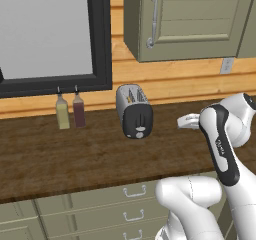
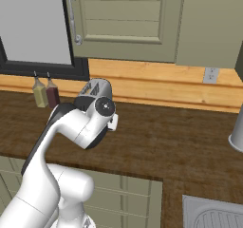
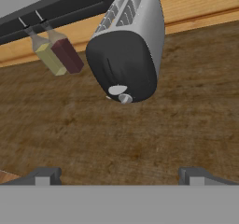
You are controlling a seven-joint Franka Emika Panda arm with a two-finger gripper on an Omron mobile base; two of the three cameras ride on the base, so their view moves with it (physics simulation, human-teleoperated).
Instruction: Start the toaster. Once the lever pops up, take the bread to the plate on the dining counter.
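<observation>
While the gripper (image 3: 119, 174) hangs above bare worktop (image 3: 154, 134) with its two finger tips set wide apart and nothing between them, the toaster (image 3: 127, 48) lies ahead of it and well apart, roughly centred on the line between the jaws in the hand view. Its black face is turned toward the hand, with the white round dial low on that panel and a small knob just beside it, which may be the lever (image 3: 124, 98), though the view is too coarse to be sure. From the left base view the toaster (image 1: 134, 111) stands upright near the back wall, its long axis running front to back, and the hand sits off to its right at about the same height. To start it, I judge the jaws must travel forward toward the black face. Beyond and to the left stand two slim bottles (image 3: 56, 52) against the window frame (image 1: 102, 39).
</observation>
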